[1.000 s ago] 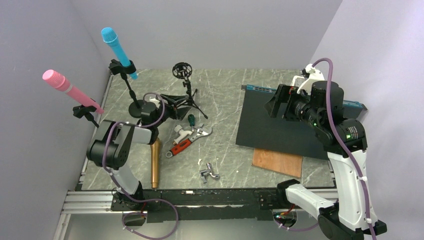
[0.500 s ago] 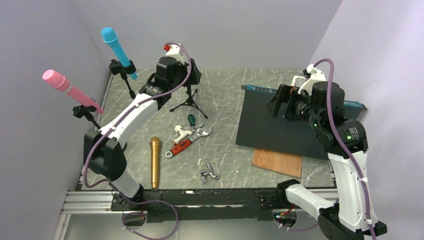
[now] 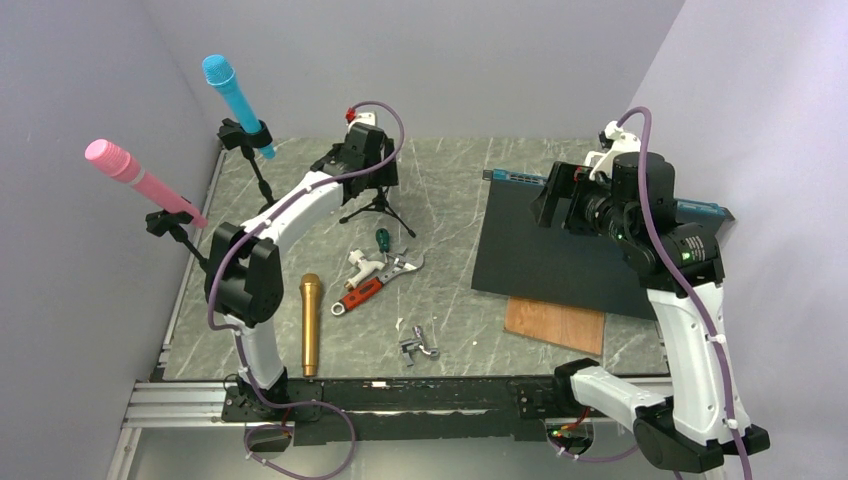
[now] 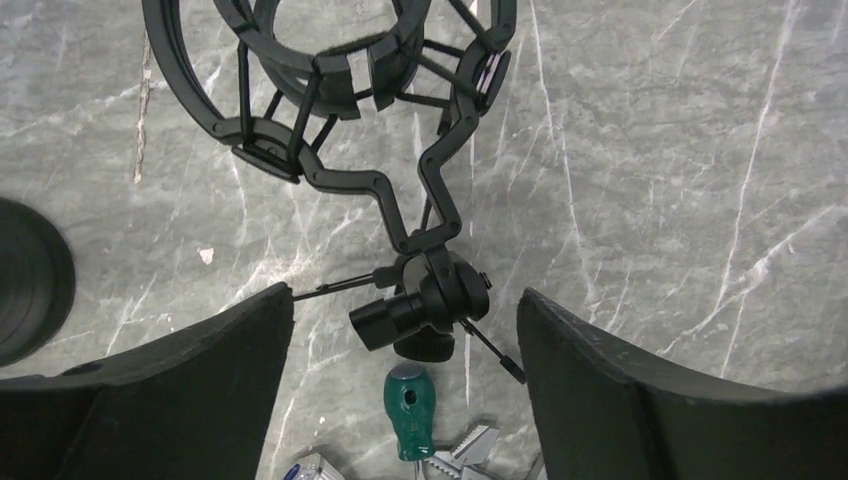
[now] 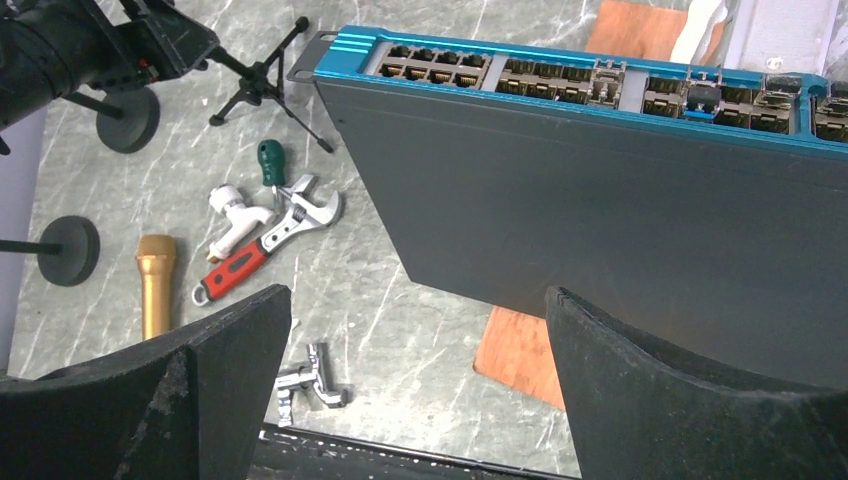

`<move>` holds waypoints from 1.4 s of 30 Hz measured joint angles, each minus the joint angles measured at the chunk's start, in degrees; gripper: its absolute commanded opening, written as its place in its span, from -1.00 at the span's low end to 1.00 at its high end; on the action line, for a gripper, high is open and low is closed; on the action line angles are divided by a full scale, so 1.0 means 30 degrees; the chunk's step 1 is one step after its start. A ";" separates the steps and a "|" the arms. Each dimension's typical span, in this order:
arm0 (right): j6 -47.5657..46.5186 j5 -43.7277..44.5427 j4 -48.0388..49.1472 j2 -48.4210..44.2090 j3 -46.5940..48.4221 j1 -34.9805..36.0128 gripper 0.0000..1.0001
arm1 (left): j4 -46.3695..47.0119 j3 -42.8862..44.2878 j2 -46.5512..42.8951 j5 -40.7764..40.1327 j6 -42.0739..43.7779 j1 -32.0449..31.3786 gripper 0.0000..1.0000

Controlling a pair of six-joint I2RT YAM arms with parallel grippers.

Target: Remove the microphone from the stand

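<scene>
A blue microphone (image 3: 236, 98) sits tilted in the clip of a round-base stand (image 3: 262, 180) at the back left. A pink microphone (image 3: 140, 177) sits in a second stand at the left edge. A gold microphone (image 3: 310, 322) lies flat on the table and also shows in the right wrist view (image 5: 155, 283). My left gripper (image 3: 370, 160) is open and empty, at an empty black shock-mount (image 4: 330, 60) on a small tripod (image 4: 425, 305). My right gripper (image 3: 550, 198) is open and empty, held high over the dark network switch (image 5: 600, 190).
A green-handled screwdriver (image 4: 408, 408), white tap (image 5: 235, 215), red-handled wrench (image 5: 265, 255) and chrome fitting (image 5: 305, 380) lie mid-table. A wooden block (image 5: 520, 345) sticks out from under the switch. Grey walls close in on the left and back.
My left gripper, already by the tripod, turned and moved a little to the back, ending at the tripod shock-mount. My right arm shifted only slightly.
</scene>
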 measured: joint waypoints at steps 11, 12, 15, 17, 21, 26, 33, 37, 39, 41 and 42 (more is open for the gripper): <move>-0.0379 0.0838 -0.0372 0.0656 0.0780 0.0000 1.00 | 0.2812 0.1290 0.1763 0.2841 -0.0342 0.0678 -0.38; -0.0452 0.0896 -0.0350 0.0619 0.0918 0.0000 1.00 | 0.3126 0.1413 0.1938 0.3162 -0.0357 0.0685 -0.41; -0.0765 0.0882 0.0087 0.0044 0.0969 0.0000 1.00 | 0.3614 0.1923 0.2528 0.3905 -0.0321 0.0605 -0.46; -0.1035 0.0838 0.0678 -0.0743 0.0969 0.0000 1.00 | 0.3942 0.2667 0.3191 0.4415 -0.0233 0.0401 -0.48; -0.1450 0.1020 0.1450 -0.1894 0.1093 0.0000 1.00 | 0.4663 0.4036 0.4437 0.5187 0.0182 -0.0240 -0.48; -0.1916 0.1464 0.1953 -0.2244 0.1705 0.0000 1.00 | 0.5377 0.4962 0.5391 0.6011 0.0160 -0.1093 -0.34; -0.2368 0.1501 0.1945 -0.1464 0.1727 0.0000 1.00 | 0.5697 0.5122 0.5697 0.6681 -0.0146 -0.1887 0.47; -0.2433 0.1472 0.1960 -0.1268 0.1712 0.0000 1.00 | 0.5231 0.5129 0.5690 0.6623 0.0073 -0.2142 0.62; -0.2426 0.1457 0.1982 -0.1304 0.1676 0.0000 1.00 | 0.4852 0.5151 0.5632 0.6550 0.0175 -0.2149 0.70; -0.2426 0.1399 0.2033 -0.1406 0.1632 0.0000 1.00 | 0.4095 0.5362 0.5493 0.6499 0.0357 -0.2069 0.81; -0.2426 0.1377 0.2055 -0.1443 0.1617 0.0000 1.00 | 0.3745 0.5457 0.5340 0.6470 0.0539 -0.2004 0.87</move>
